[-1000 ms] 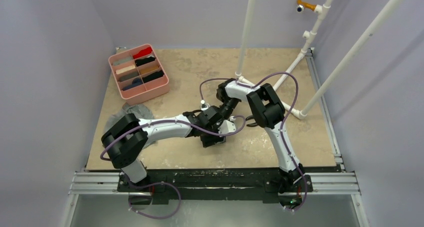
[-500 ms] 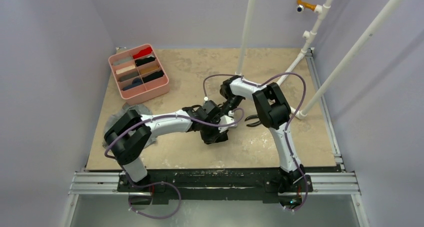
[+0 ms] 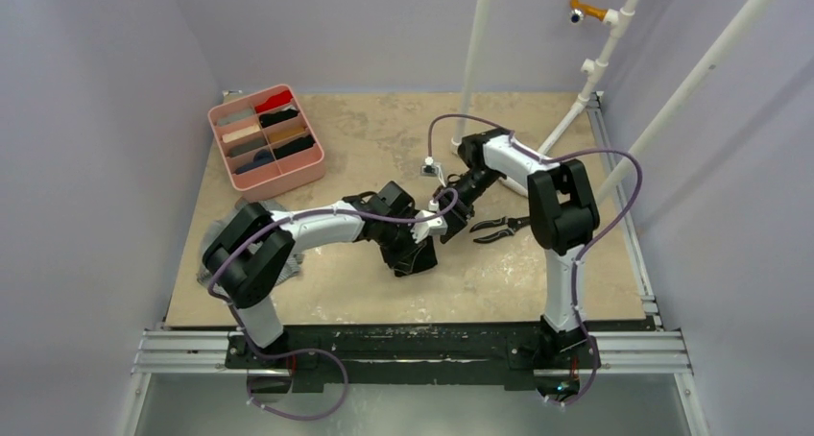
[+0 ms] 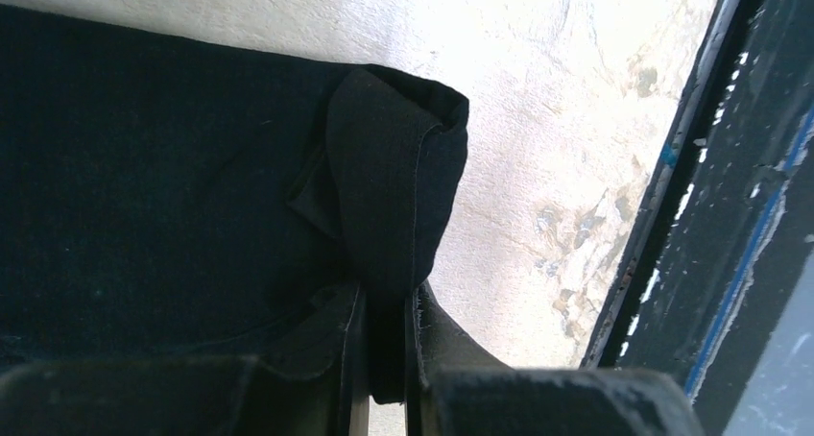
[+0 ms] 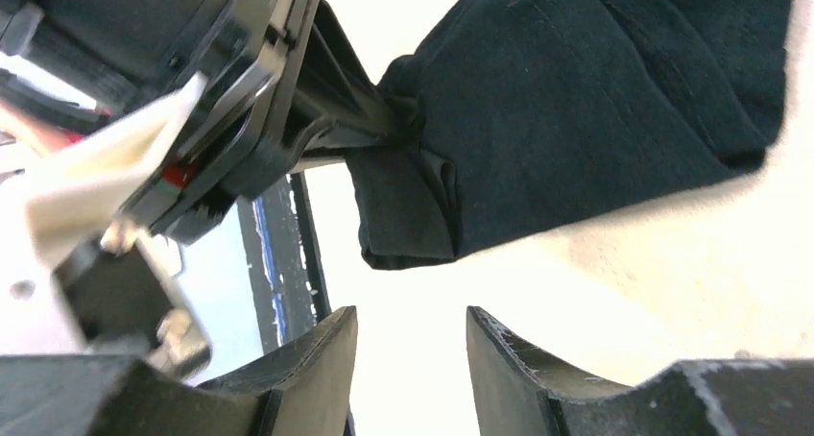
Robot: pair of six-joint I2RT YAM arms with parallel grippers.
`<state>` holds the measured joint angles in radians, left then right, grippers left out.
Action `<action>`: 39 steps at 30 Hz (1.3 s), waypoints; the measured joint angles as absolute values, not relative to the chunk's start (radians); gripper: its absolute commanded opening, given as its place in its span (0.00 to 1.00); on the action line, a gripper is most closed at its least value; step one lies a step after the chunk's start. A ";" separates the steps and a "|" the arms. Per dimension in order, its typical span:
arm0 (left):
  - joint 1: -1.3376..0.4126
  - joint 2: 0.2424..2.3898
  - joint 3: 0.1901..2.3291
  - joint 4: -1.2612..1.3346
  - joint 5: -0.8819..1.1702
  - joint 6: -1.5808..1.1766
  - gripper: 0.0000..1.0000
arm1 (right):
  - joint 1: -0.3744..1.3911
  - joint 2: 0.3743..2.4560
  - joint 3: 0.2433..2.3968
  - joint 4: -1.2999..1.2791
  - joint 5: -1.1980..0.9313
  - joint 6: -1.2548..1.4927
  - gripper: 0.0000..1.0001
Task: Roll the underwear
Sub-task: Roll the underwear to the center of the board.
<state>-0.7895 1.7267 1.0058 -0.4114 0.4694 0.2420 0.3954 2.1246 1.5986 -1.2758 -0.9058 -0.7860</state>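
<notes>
The left gripper [image 4: 384, 302] is clamping a fold of the black underwear [image 3: 415, 260], and its arm is barring the approach from the left. The right gripper [image 5: 411, 319], jaws apart, is hovering just right of the underwear, crowding that side. Pliers [image 3: 499, 228] are lying further right. The table [image 3: 480, 287] nearer than the underwear is lying bare. A tray [image 3: 284, 180] is sitting well beyond-left and a pipe [image 3: 475, 61] is standing beyond-right.

This looks like a robot test cell in a lab. Plain lilac-grey walls [image 3: 96, 119] box in a beige stone-patterned tabletop [image 3: 384, 129]. A white-and-black jointed arm on the left [image 3: 317, 227] and its twin on the right [image 3: 560, 273] are bolted to a bare aluminium rail frame [image 3: 432, 354]. White plastic pipes [image 3: 475, 61] form a rig carrying a small orange-tipped fitting [image 3: 587, 11], possibly a camera.
</notes>
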 measured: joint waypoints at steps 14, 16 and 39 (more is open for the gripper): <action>-0.612 1.937 1.177 -0.584 0.807 0.190 0.00 | 0.367 1.828 1.318 -0.900 -0.794 -0.609 0.47; -0.584 1.981 1.211 -0.624 0.862 0.179 0.00 | 0.363 1.788 1.275 -0.839 -0.767 -0.585 0.50; -0.442 2.334 1.514 -0.994 1.178 0.152 0.00 | 0.908 1.567 0.973 -0.384 -0.132 -0.643 0.65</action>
<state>-0.4423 2.3344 1.5143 -0.9939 1.1778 0.1516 0.9085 1.5665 0.9730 -0.3836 -0.1322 -0.6430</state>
